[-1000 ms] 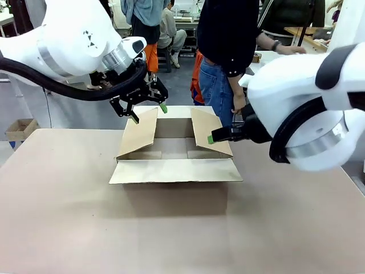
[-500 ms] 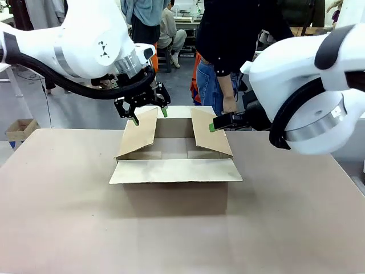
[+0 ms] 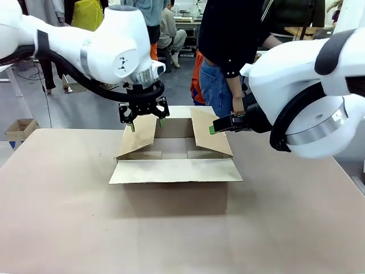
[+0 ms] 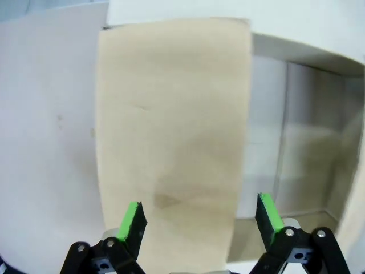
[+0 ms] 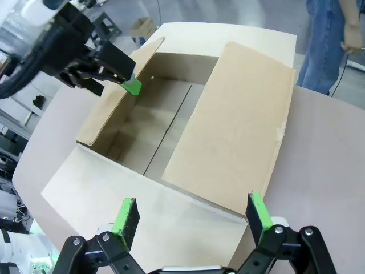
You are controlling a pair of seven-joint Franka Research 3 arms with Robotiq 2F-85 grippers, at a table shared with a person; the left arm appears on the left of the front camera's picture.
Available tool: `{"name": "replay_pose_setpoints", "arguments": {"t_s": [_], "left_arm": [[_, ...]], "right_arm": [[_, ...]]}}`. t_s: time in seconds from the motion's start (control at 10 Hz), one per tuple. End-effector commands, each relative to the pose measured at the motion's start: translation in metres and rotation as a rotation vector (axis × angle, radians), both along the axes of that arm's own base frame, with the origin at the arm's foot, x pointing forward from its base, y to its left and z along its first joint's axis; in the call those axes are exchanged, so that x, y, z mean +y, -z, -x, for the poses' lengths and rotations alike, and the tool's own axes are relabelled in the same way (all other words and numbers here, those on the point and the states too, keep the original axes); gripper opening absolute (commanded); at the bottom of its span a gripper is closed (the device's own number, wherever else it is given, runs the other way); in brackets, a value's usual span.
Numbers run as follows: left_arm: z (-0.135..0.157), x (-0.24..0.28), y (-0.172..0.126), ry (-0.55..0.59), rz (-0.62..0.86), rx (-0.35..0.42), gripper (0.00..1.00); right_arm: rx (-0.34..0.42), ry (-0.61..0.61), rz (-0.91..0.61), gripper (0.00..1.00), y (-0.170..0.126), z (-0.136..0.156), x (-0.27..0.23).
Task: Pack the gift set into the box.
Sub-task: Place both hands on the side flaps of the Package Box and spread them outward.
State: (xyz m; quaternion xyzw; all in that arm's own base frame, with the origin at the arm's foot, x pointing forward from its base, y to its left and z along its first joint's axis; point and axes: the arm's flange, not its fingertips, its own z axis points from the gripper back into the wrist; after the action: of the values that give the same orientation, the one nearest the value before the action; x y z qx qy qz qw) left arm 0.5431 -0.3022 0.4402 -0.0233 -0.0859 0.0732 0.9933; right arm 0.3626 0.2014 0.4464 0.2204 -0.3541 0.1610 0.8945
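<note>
The box (image 3: 171, 197) stands mid-table with its four flaps open and its inside bare. My left gripper (image 3: 145, 123) hangs open over the top edge of the raised left flap (image 4: 171, 114), whose edge lies between the green pads (image 4: 132, 220) in the left wrist view. My right gripper (image 3: 214, 127) is open beside the raised right flap (image 5: 228, 131), and its own view looks down past that flap into the box. The left arm's green pad (image 5: 132, 87) hovers above the box in that view. The gift set is out of view.
A person in a dark shirt and jeans (image 3: 219, 85) stands at the far side of the table, one hand (image 3: 236, 105) hanging just behind my right gripper. A small brown carton (image 3: 20, 128) sits on the floor at far left. The front flap (image 3: 174, 170) lies flat outward.
My left gripper has lowered and turned, coming squarely over the left flap's top edge. My right gripper has lifted slightly beside the right flap. The box has stayed put.
</note>
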Motion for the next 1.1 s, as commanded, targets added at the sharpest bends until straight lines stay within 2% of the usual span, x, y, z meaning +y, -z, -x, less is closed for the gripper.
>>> {"name": "replay_pose_setpoints", "arguments": {"t_s": [0.0,0.2,0.7,1.0], "left_arm": [[-0.009,-0.022,0.001,-0.022,-0.152,-0.021,1.0],[-0.008,-0.031,0.008,0.018,-0.234,-0.047,1.0],[-0.001,-0.03,0.014,0.055,-0.378,0.005,1.0],[0.006,-0.027,0.006,0.059,-0.384,-0.056,1.0]], "right_arm": [[0.001,0.003,-0.013,1.0,-0.001,0.003,0.0],[0.001,0.003,-0.013,1.0,-0.001,0.003,0.0],[0.001,0.003,-0.013,1.0,-0.001,0.003,0.0],[0.001,0.003,-0.013,1.0,-0.001,0.003,0.0]]}}
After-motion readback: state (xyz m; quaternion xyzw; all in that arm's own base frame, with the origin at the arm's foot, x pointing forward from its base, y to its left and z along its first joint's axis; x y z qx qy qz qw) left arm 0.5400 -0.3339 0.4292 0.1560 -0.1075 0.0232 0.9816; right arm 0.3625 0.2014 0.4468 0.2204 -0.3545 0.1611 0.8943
